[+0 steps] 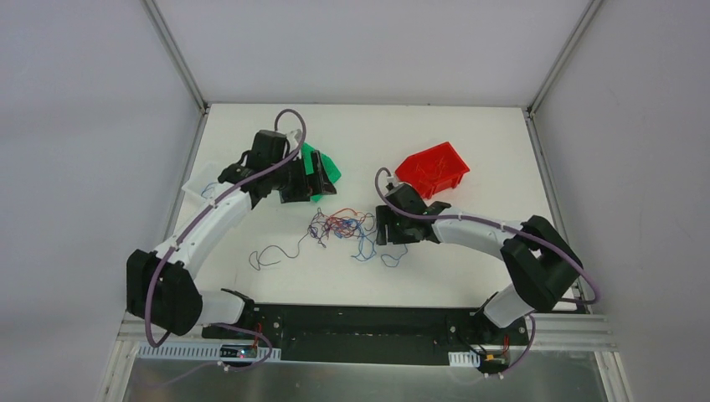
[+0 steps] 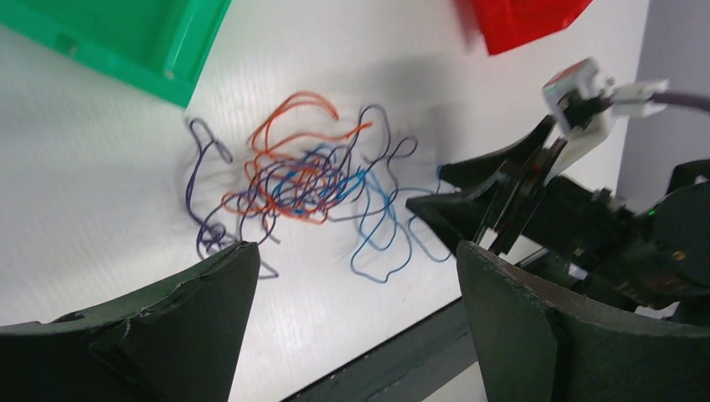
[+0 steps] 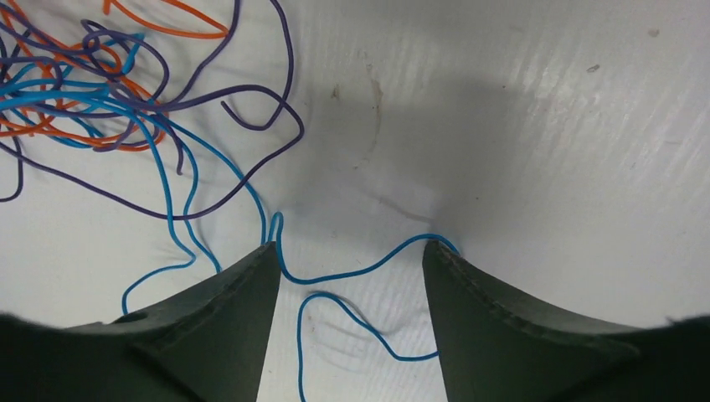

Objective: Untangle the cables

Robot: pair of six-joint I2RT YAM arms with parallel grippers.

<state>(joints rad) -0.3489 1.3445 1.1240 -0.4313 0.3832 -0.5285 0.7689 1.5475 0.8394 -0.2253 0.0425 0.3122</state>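
Observation:
The cables (image 1: 342, 229) lie as a small tangle of red, blue and dark purple wires on the white table, between the two arms. One dark wire (image 1: 272, 255) trails loose to the tangle's left. The tangle also shows in the left wrist view (image 2: 301, 180) and the right wrist view (image 3: 92, 92). My left gripper (image 1: 308, 180) is open and empty, up and left of the tangle, over the green bin. My right gripper (image 1: 387, 228) is open, low at the tangle's right edge. A blue wire (image 3: 352, 272) runs across the gap between its fingertips (image 3: 251, 268).
A green bin (image 1: 322, 167) sits at the back left, under the left gripper. A red bin (image 1: 433, 167) sits at the back right, behind the right wrist. A white tray (image 1: 201, 188) lies at the left edge. The black base rail (image 1: 360, 322) runs along the near edge.

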